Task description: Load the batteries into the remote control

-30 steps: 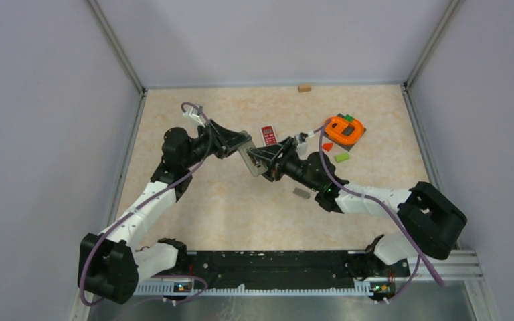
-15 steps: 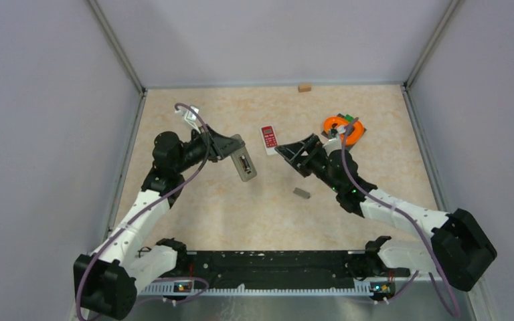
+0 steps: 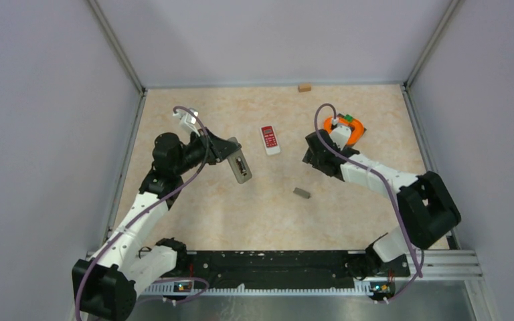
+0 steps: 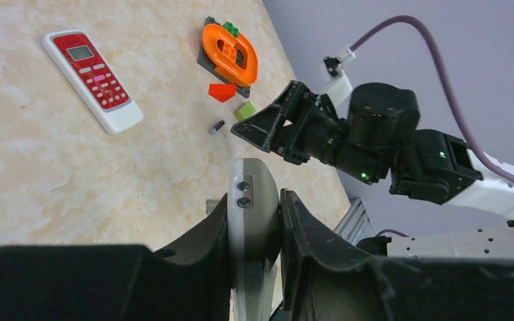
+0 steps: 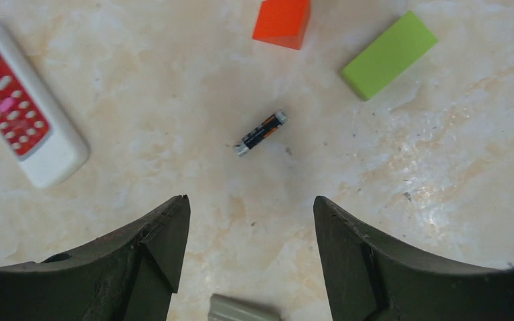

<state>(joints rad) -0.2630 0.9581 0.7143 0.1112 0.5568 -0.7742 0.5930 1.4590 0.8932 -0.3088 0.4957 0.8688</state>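
Over worktop's (image 5: 442, 200) far-right quarter: right gripper (image 5: 249, 204) spread wide, empty, above loose battery (image 5: 260, 133). Left gripper (image 4: 254, 207) clamps grey remote (image 3: 240, 168) aloft. Step, likely: fetching battery; next, descend, straddle, close.

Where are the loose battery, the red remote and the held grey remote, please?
loose battery (image 5: 261, 132): right wrist view, middle of its body.
red remote (image 5: 13, 100): right wrist view, on its button face.
grey remote (image 4: 258, 214): left wrist view, its rounded upper end.
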